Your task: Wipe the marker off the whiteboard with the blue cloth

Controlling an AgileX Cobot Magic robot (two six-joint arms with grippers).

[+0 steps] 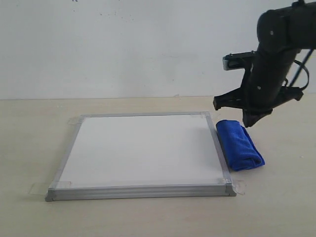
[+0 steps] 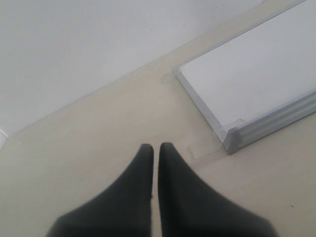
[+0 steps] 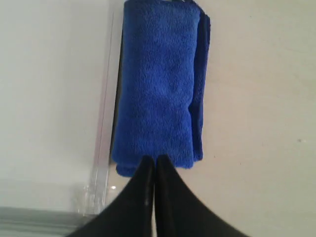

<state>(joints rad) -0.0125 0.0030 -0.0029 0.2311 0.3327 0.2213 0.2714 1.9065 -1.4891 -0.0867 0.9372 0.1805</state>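
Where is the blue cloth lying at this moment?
In the exterior view the blue cloth lies on the table right of the whiteboard, alongside its right frame edge, with the right gripper over its far end.

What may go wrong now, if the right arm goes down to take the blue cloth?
1. The right gripper is shut above one end of the blue cloth; going down like this, it would likely push the cloth, not grasp it.
2. The cloth lies close beside the frame of the whiteboard, so an opened finger may strike the frame and shift the board.
3. No marker line shows on the board in these views, so where to wipe is unclear.
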